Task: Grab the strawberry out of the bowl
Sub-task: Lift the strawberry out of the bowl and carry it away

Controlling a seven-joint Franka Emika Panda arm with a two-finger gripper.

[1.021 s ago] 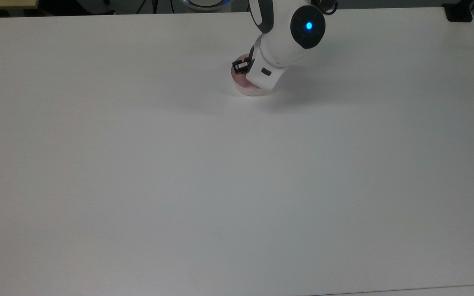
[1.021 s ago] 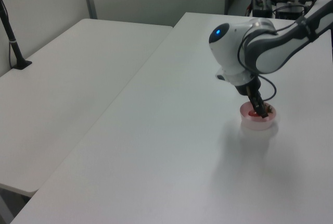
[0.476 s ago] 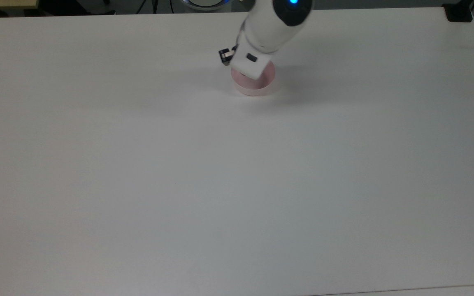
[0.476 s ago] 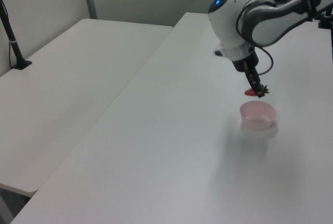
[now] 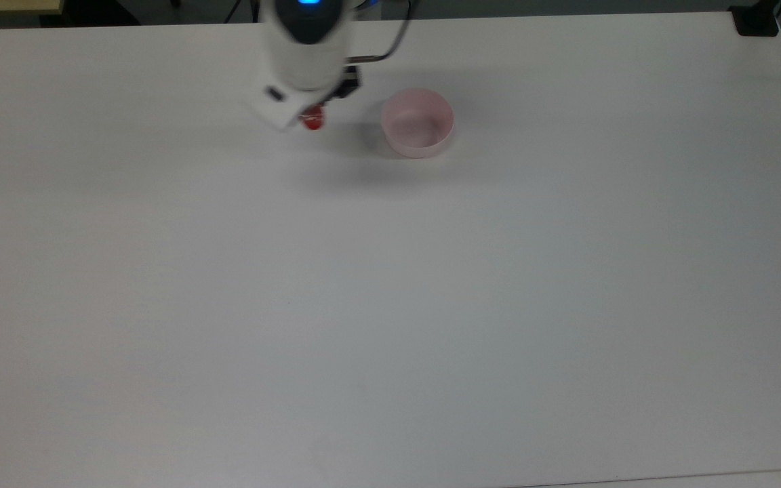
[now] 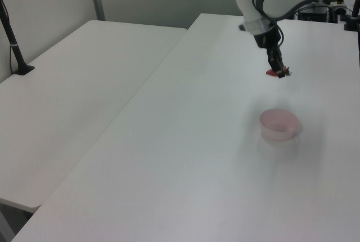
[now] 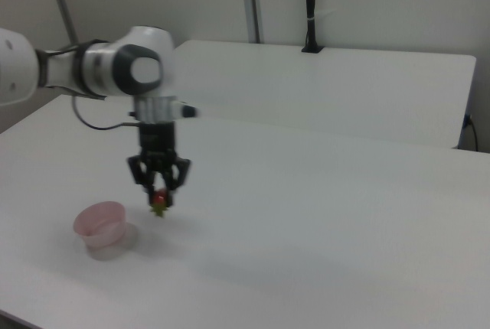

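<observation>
The pale pink bowl (image 5: 417,124) stands empty on the white table (image 5: 390,305); it also appears as the bowl (image 6: 278,124) and the bowl (image 7: 100,224). The red strawberry (image 5: 313,120) hangs in the air well to the top view's left of the bowl. My gripper (image 7: 159,197) is shut on the strawberry (image 7: 159,203), which shows green leaves at its lower end. In the left view the gripper (image 6: 277,71) holds the strawberry (image 6: 275,74) high above the table, beyond the bowl.
A second white table (image 6: 73,107) adjoins at the left view's left, with a black post (image 6: 14,45) on it. A black clamp (image 5: 756,20) sits at the table's far right corner in the top view. Wide bare tabletop lies in front of the bowl.
The gripper lifted the strawberry out of the bowl and carried it up and toward the top view's left. The bowl stayed put and now stands empty.
</observation>
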